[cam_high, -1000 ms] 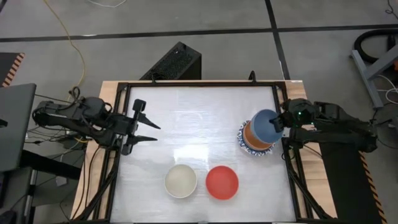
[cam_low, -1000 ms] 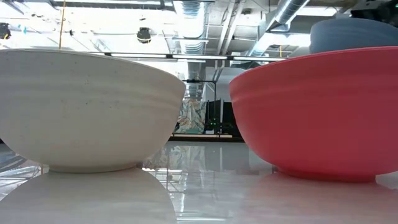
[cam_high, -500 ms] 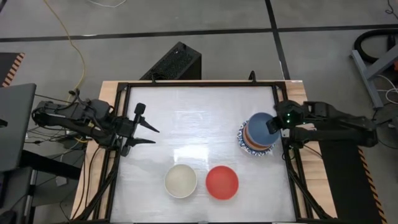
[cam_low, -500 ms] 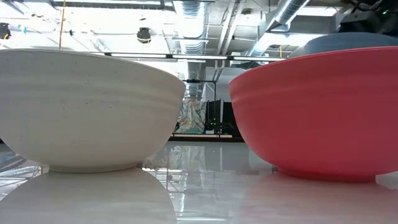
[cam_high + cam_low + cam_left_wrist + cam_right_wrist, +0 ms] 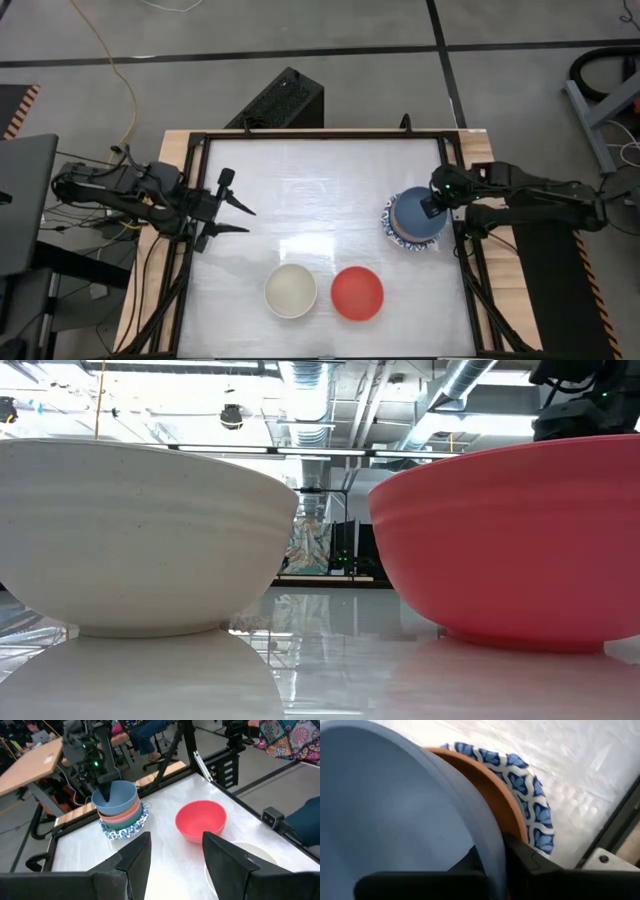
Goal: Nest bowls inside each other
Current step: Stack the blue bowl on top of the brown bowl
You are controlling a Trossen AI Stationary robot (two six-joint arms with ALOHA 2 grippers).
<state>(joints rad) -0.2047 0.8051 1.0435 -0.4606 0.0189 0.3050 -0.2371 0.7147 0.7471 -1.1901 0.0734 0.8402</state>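
Observation:
At the table's right side stands a stack of nested bowls (image 5: 413, 225). Its bottom bowl has a blue-patterned rim (image 5: 532, 805); above that an orange bowl (image 5: 495, 790) holds the blue bowl (image 5: 414, 213) on top. My right gripper (image 5: 434, 205) is shut on that blue bowl. A cream bowl (image 5: 291, 290) and a red bowl (image 5: 357, 293) rest on their bases near the front edge, side by side. At the left edge my left gripper (image 5: 240, 218) hovers open with nothing between its fingers, pointing toward the stack. My right gripper has the blue bowl's rim (image 5: 492, 852) on the side toward the table's right edge, with one finger inside the bowl and one finger (image 5: 530, 865) outside. The fingers slant down from above and from the right. The bowl sits nested in the orange bowl, slightly tilted.
A black frame (image 5: 320, 134) runs round the white table top. The middle and the far part of the table lie bare between the stack and my left gripper. In the low view the cream bowl (image 5: 140, 530) and the red bowl (image 5: 510, 540) fill the foreground.
My right gripper has gone down and a little toward the table's left with the blue bowl. The bowl, held tilted above the stack before, has sunk into the orange bowl and dropped out of the low view behind the red bowl's rim.

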